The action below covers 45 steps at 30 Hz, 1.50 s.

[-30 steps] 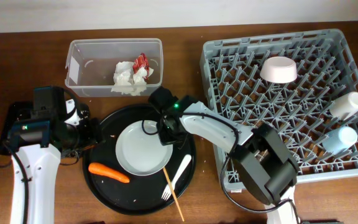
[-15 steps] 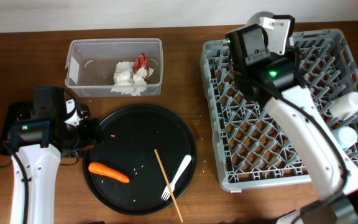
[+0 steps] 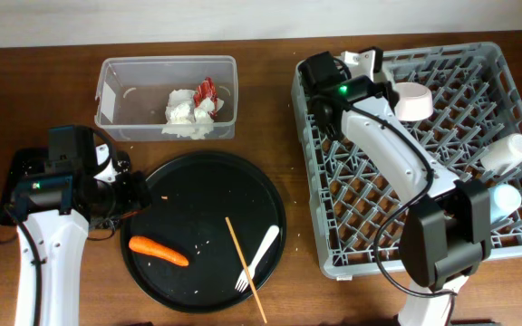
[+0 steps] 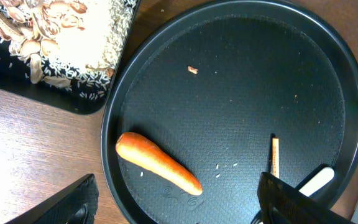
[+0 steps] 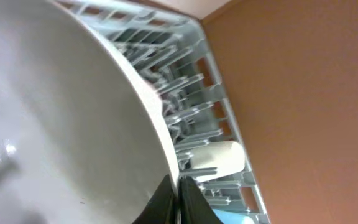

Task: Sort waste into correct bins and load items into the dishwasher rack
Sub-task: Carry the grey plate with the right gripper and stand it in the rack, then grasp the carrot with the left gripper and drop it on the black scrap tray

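Note:
My right gripper [image 5: 176, 186] is shut on the rim of the white plate [image 5: 61, 112] and holds it on edge over the back left of the grey dishwasher rack [image 3: 442, 244]; in the overhead view the gripper [image 3: 359, 71] is just left of the cream bowl [image 3: 412, 100]. The white cup [image 3: 506, 152] and the light blue cup [image 3: 501, 201] lie in the rack at the right. My left gripper [image 4: 179, 208] is open above the orange carrot [image 4: 159, 163]. The white fork [image 3: 259, 256] lies on the round tray. The clear tub [image 3: 116, 91] holds the napkin [image 3: 187, 113] and the red wrapper [image 3: 207, 90].
The large round black tray [image 3: 198, 186] holds the carrot [image 3: 159, 251], the fork and a wooden chopstick [image 3: 246, 269]. The shallow black tray [image 4: 73, 102] with beige food scraps [image 4: 48, 25] lies at the left, mostly under my left arm in the overhead view.
My right gripper took the white plate off the round black tray and carried it up over the rack, then moved left to the rack's back left. The left arm has not moved.

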Each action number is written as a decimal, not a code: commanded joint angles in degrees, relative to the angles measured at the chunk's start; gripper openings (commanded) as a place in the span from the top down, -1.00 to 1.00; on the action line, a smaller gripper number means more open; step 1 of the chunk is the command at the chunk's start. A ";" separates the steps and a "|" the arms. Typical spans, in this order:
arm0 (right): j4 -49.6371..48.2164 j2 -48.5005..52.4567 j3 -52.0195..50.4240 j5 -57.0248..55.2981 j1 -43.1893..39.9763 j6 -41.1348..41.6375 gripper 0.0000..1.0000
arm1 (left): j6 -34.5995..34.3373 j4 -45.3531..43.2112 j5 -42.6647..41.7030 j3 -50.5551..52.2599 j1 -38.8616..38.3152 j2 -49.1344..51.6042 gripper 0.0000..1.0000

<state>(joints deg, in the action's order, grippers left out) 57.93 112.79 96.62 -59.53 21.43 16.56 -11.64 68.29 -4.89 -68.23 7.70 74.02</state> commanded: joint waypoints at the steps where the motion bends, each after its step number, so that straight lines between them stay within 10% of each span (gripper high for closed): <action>1: -0.28 0.39 0.33 9.51 3.78 1.51 0.79 | -0.37 -0.07 -0.11 -0.07 0.35 -0.11 -0.63; 2: -0.28 0.39 0.42 11.43 5.33 1.51 0.74 | -0.57 -0.07 -0.26 -0.07 0.35 -0.11 -0.64; 5: 0.22 0.37 0.46 14.53 11.65 1.49 -0.25 | -0.57 -0.07 -0.24 -0.07 0.35 -0.11 -0.63; 7: 1.57 -0.66 0.48 14.56 13.27 1.53 -0.38 | -0.55 -0.04 -0.24 -0.07 0.35 -0.11 -0.64; 16: 14.40 -26.62 0.46 35.54 -1.27 9.46 -0.53 | -0.57 1.90 -0.24 -0.04 0.35 -0.11 -0.63; 22: 27.63 -28.74 0.02 52.06 -23.71 3.50 -0.73 | -19.08 6.23 -4.33 11.56 0.35 -0.11 -0.98; 30: 29.75 -28.74 -0.07 52.33 -26.34 2.27 -0.74 | -21.62 -19.17 -11.67 32.52 0.35 -0.11 -0.88; 38: 31.10 -28.74 -0.07 52.50 -26.34 2.08 -0.74 | -26.60 -23.23 -8.81 32.74 0.35 3.69 -0.50; 45: 31.45 -28.74 -0.07 52.48 -26.34 1.81 -0.74 | -26.53 -24.02 -8.68 32.54 0.35 9.11 0.32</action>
<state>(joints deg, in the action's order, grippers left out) 89.25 84.20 96.64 -7.35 -4.69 19.03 -38.20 44.93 -13.02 -36.23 7.97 81.45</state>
